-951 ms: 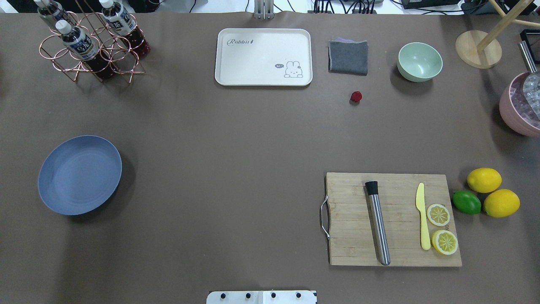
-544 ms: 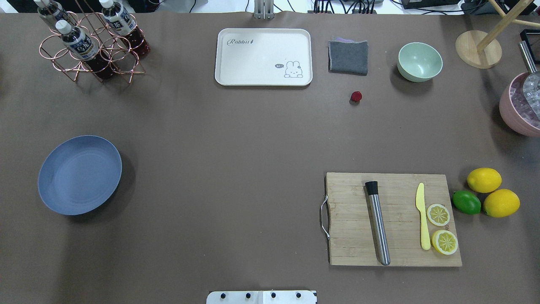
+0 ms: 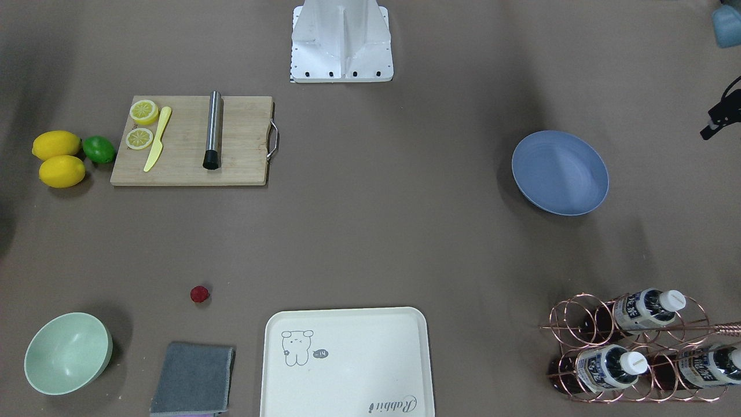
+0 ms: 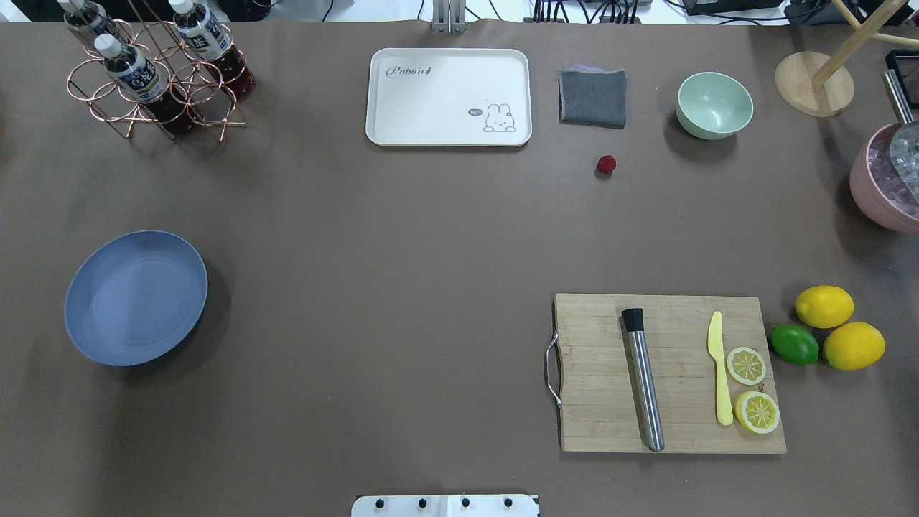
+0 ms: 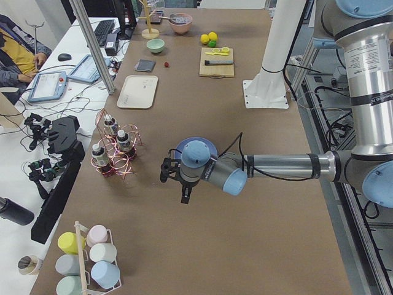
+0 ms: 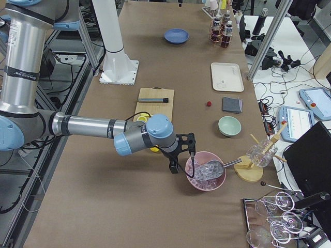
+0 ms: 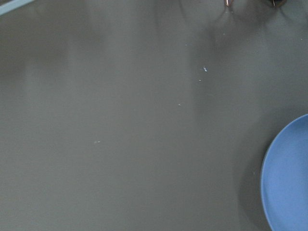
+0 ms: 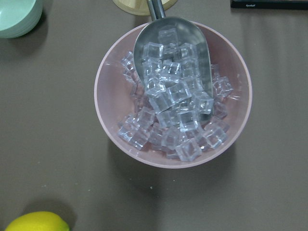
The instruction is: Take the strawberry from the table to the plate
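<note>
1. A white desk [image 5: 75, 44] runs along one long edge of the brown counter [image 5: 245, 246], carrying a keyboard [image 5: 101, 31] and tablets [image 5: 48, 86].
2. Slanting aluminium posts [image 5: 93, 48] rise at that edge.
3. Even light casts soft shadows.

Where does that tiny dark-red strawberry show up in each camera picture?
Front-facing: tiny dark-red strawberry lower left, above the folded grey cloth.
Overhead: strawberry upper right, below the cloth.
Exterior left: strawberry far top, right of cloth.
Exterior right: strawberry centre right, left of cloth.
Left wrist: absent.
Right wrist: absent.
Shared landmark: the cloth.
</note>
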`<state>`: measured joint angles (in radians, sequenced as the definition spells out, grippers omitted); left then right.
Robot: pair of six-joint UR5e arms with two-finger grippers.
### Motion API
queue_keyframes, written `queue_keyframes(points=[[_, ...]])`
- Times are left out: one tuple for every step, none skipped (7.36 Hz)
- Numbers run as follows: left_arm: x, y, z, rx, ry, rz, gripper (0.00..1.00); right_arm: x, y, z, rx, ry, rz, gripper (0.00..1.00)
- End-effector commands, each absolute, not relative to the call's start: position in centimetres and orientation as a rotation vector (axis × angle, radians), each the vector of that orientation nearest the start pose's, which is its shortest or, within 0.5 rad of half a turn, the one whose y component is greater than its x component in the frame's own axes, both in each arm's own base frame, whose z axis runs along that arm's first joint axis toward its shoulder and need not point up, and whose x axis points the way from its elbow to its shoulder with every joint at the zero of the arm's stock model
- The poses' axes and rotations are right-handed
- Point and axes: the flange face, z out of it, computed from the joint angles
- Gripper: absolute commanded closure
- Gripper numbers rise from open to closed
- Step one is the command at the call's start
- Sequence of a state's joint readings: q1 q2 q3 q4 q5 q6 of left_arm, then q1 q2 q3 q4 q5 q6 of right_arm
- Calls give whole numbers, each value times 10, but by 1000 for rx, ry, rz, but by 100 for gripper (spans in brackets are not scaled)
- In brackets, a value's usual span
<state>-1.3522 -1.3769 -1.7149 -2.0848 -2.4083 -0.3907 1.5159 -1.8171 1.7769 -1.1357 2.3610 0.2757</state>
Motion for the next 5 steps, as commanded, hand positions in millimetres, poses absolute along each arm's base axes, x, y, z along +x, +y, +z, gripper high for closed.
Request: queue_keyframes(points=[[109, -465, 588, 88, 949, 37, 3, -7, -424, 588, 216, -856, 7, 0], [127, -468, 579, 76, 958, 25, 3, -27, -436, 576, 208, -864, 4, 0], [148, -465, 575, 52, 957, 3, 3, -49, -450, 564, 199, -862, 11, 0], [180, -462, 567, 25, 944, -40, 4, -69, -460, 554, 188, -858, 26, 0], [205, -454, 583, 30, 920, -29, 5, -78, -467, 544, 191, -866, 23, 0]])
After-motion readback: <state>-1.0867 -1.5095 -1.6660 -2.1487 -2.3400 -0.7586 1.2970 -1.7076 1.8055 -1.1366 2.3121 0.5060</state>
